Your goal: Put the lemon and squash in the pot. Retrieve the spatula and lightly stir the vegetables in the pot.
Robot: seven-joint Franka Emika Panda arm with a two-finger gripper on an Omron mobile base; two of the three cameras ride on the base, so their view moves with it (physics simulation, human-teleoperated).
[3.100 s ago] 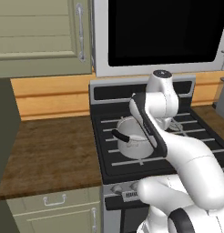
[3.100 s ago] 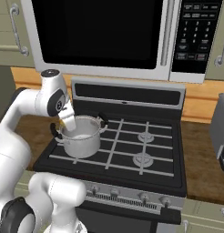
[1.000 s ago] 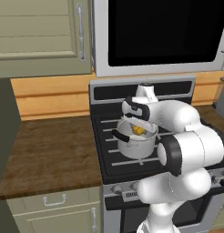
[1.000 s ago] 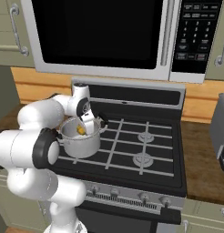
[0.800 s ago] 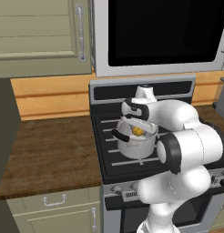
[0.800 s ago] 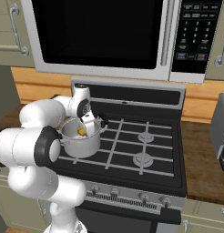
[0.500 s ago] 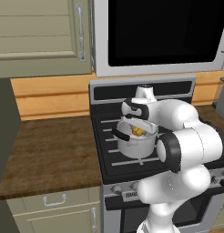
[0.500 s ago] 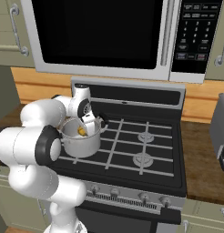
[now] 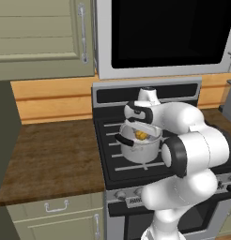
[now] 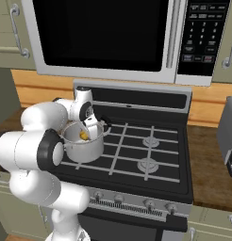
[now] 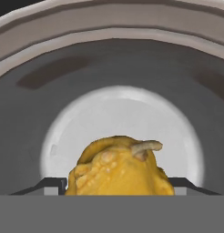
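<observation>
1. Stove [image 9: 112, 161] [image 10: 174, 176]: the carrying surface you see is a black gas cooktop with pale grates, under a microwave [image 9: 164, 37] [image 10: 113, 40].
2. Pot [image 9: 138, 149] [image 10: 82, 146] [image 11: 114, 59]: stands directly on the grate. In your left base view it sits on the cooktop's left part; in your right base view it is at 9 o'clock.
3. Burners [image 10: 148, 153]: two round ones at 3 o'clock of the pot.
4. Wooden counter [image 9: 47, 161]: adjoins the stove at 9 o'clock in your left base view.
</observation>
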